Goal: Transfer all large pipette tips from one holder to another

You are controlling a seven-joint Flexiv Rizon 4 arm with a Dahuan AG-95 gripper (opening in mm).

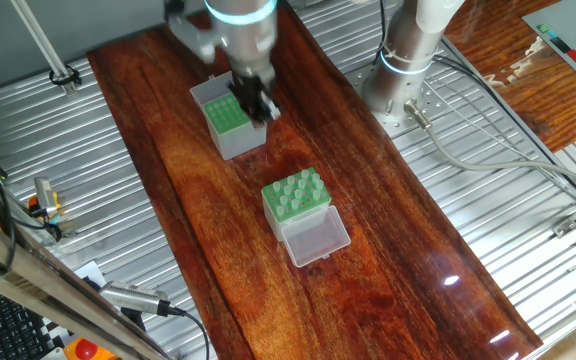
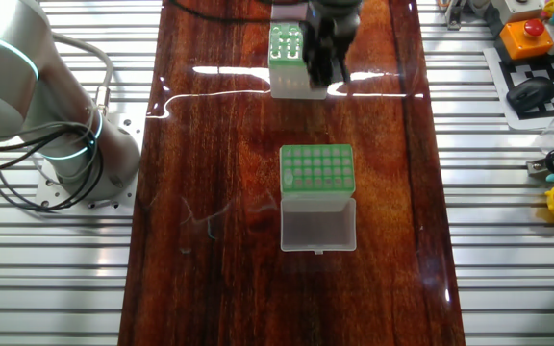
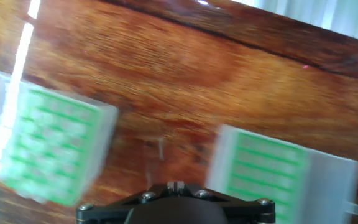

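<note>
The whitish holder (image 1: 296, 197) stands mid-table with its clear lid (image 1: 315, 236) folded down toward the front. Several large pipette tips (image 1: 298, 187) stand in its green rack. The grey, taller box (image 1: 226, 122) sits farther back. My gripper (image 1: 260, 108) hangs at that box's right edge. From the other side, the gripper (image 2: 323, 72) is just right of the whitish holder, and the grey box (image 2: 316, 169) is nearer the camera. The hand view is blurred. There the gripper (image 3: 176, 185) shows its pads pressed together, with a faint pale pipette tip (image 3: 160, 149) ahead of them.
A dark wooden board (image 1: 398, 260) carries both boxes, with ribbed metal table (image 1: 98, 200) on either side. The arm's base (image 1: 403, 75) stands at the back right. Cables and a handheld controller (image 1: 118, 295) lie at the left.
</note>
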